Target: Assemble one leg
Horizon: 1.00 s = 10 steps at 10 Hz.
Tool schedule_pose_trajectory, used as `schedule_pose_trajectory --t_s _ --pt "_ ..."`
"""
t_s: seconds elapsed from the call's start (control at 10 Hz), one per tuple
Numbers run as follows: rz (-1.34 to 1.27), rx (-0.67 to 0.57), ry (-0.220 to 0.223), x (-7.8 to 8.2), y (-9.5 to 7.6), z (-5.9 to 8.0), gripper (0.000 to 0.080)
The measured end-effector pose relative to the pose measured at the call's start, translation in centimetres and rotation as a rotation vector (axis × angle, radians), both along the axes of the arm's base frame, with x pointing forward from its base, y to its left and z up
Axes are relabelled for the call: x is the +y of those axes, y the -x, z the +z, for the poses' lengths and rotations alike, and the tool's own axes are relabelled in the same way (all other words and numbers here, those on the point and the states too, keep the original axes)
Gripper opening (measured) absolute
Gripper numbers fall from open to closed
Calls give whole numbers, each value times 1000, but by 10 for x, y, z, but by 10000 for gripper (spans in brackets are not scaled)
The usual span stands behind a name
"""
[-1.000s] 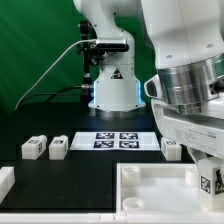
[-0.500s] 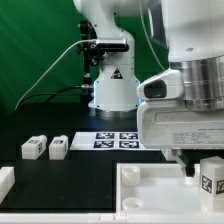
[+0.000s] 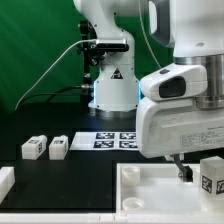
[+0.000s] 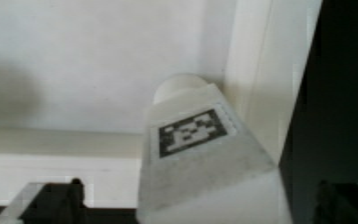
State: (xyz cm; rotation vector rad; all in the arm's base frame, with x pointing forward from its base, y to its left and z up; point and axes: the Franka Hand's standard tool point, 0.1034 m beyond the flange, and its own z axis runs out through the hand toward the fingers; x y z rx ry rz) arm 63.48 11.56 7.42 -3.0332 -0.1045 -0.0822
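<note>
Arm bent low over tray (image 3: pixel 150 180); tool (image 4: pixel 194 205) open around leg (image 4: pixel 202 150).

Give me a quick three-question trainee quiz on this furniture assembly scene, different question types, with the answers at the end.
1. True or false: the leg between the open fingers is over the large white tray-like piece.
2. How many loose legs lie on the black table at the exterior view's left?
A) one B) two C) four
3. Fill in: the flat white board with tags in front of the robot base is the ______ board.

Key:
1. True; the wrist view also shows the tagged leg between the fingers above white surface.
2. B; two legs.
3. Marker; the marker board.
</note>
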Motion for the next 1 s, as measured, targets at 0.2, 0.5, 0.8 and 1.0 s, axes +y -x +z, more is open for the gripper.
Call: schedule_pose_trajectory --t_s 0.2,0.5,0.8,1.0 --pt "-132 15 -9 1 0 0 377" --pt "-641 69 -35 -3 -1 1 294" --pt "-1271 169 -95 -6 1 -2 294" --pt "-1514 230 -135 -6 2 -3 294"
